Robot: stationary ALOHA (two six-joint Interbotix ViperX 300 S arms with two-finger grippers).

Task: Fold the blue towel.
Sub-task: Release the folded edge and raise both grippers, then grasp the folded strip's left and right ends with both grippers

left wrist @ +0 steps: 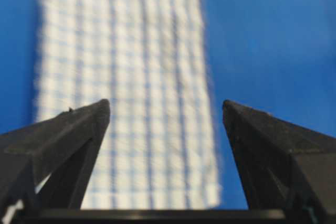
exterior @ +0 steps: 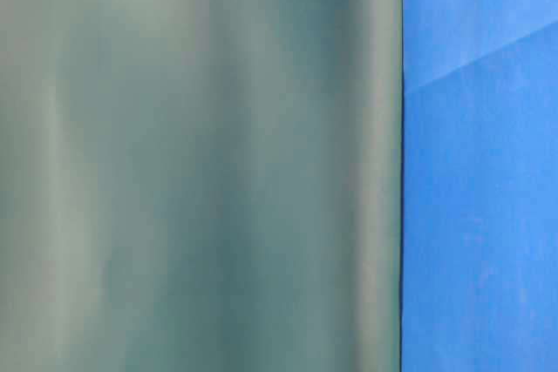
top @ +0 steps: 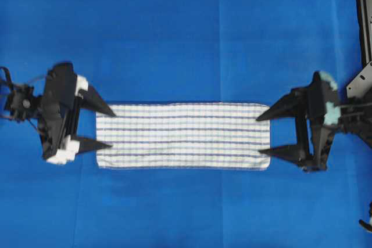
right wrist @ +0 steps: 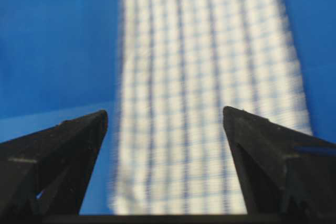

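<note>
The towel (top: 183,136) lies flat as a long folded strip, white with thin blue stripes, in the middle of the overhead view. My left gripper (top: 110,127) stands open at its left short edge, fingertips just over that edge. My right gripper (top: 261,135) is open at the right short edge, its tips at the hem. In the left wrist view the towel (left wrist: 126,93) runs away between the spread fingers (left wrist: 79,129) of that gripper (left wrist: 166,107), with nothing held. The right wrist view shows the same: towel (right wrist: 210,93) beneath the open gripper (right wrist: 165,115).
A plain solid-blue sheet (top: 186,33) covers the whole work surface around the towel. A black metal frame (top: 363,15) stands at the far right edge. The table-level view is mostly blocked by a blurred grey-green surface (exterior: 200,163), with blue sheet (exterior: 479,163) beside it.
</note>
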